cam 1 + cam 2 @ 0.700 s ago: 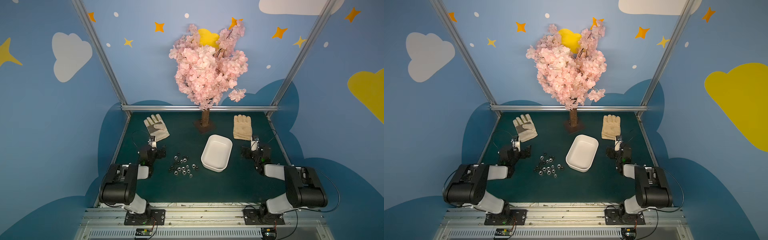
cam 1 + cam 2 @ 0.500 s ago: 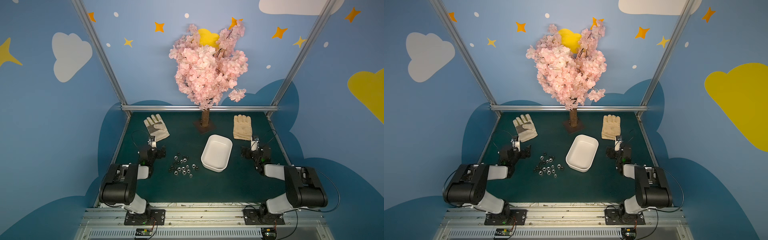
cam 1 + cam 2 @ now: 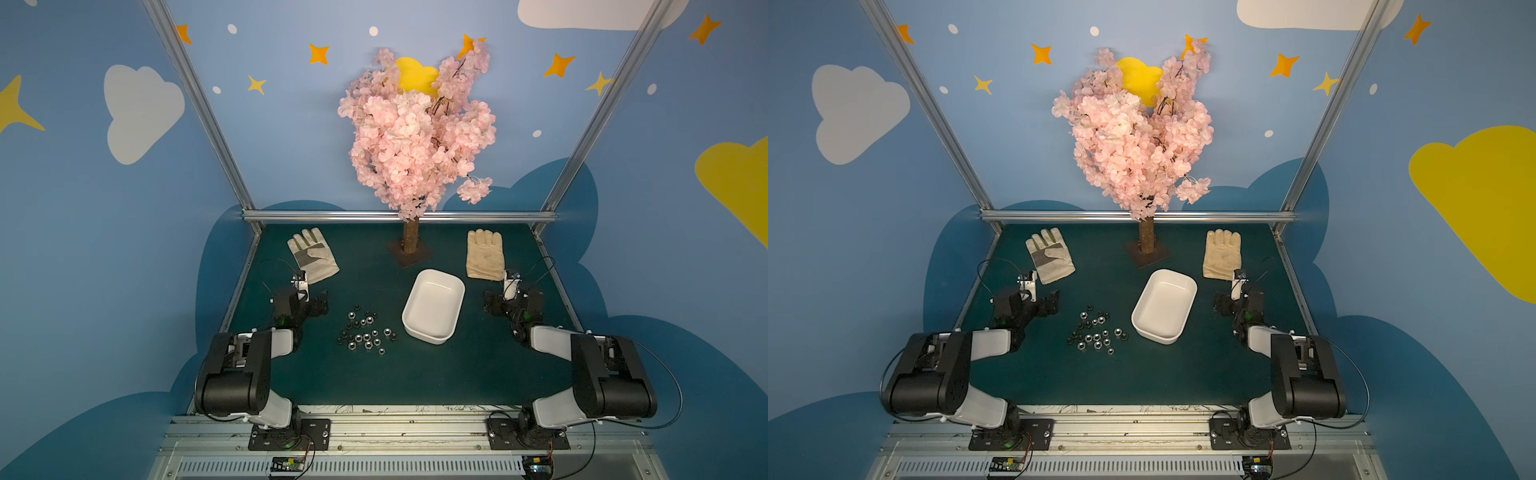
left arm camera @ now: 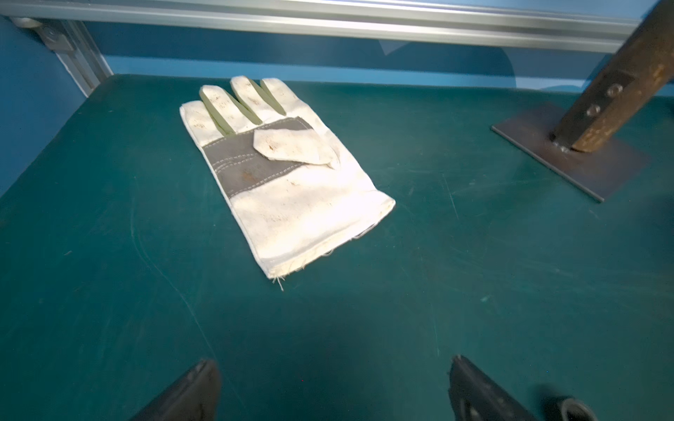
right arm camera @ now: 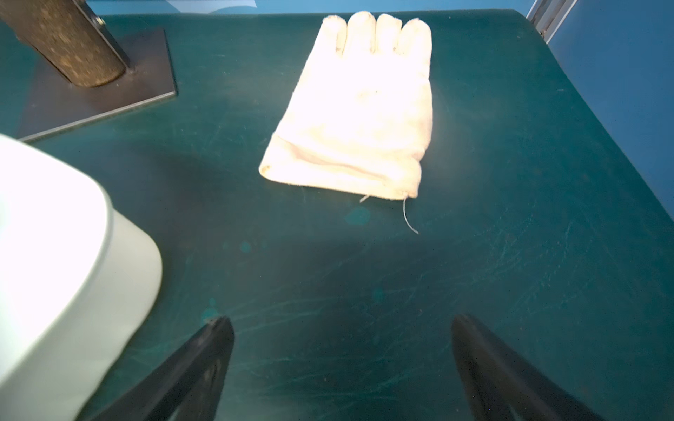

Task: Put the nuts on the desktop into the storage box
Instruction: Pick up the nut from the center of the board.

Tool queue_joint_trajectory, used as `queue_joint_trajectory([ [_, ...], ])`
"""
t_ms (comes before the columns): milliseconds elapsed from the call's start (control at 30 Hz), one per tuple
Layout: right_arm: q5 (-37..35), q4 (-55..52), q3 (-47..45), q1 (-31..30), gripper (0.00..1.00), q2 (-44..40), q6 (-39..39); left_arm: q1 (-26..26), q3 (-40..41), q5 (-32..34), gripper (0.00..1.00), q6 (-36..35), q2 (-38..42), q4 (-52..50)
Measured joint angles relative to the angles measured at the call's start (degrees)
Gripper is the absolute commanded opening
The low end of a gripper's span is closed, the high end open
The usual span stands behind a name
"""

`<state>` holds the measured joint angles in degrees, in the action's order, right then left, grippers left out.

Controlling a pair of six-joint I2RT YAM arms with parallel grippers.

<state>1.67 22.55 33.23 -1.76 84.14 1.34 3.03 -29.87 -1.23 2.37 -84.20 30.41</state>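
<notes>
Fingers (image 4: 197, 390) of the left gripper (image 3: 309, 305) stand wide apart with nothing between them, low over the left side of the desktop (image 3: 415, 382). Beyond that gripper, toward the back rail, a pale glove (image 3: 313, 255) with a grey palm patch lies flat. Just right of the left gripper, the nuts (image 3: 365, 332) lie in a loose cluster on the desktop, silver and black mixed, all of them outside the storage box and apart from its rim. A pink blossom tree (image 3: 415, 137) stands on a metal plate at the back centre. Right of the nuts, the storage box (image 3: 432, 307) sits at a slant with nothing in it, in both top views. A plain cream glove (image 3: 485, 255) lies behind it to the right. Near the right edge, the right gripper (image 3: 513, 305) is also spread fully and empty, beside the box but not touching it.
</notes>
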Motion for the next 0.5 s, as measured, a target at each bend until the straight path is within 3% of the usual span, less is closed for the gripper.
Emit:
queue_joint_trajectory([
  [233, -4.0, -25.1, 31.1, -6.8, 0.96, -1.1, -0.7, -1.5, -19.6, 1.2, 0.98, 4.8, 12.1, -18.6],
  [367, -4.2, -41.0, 49.9, -16.1, 0.90, 4.3, 0.9, -2.0, -27.5, 0.3, 0.97, 5.2, 12.0, -29.9],
  [500, -2.3, -56.9, 64.9, -25.2, 0.86, 13.4, 1.5, -2.5, -28.5, -0.3, 0.97, 5.1, 10.7, -39.0],
])
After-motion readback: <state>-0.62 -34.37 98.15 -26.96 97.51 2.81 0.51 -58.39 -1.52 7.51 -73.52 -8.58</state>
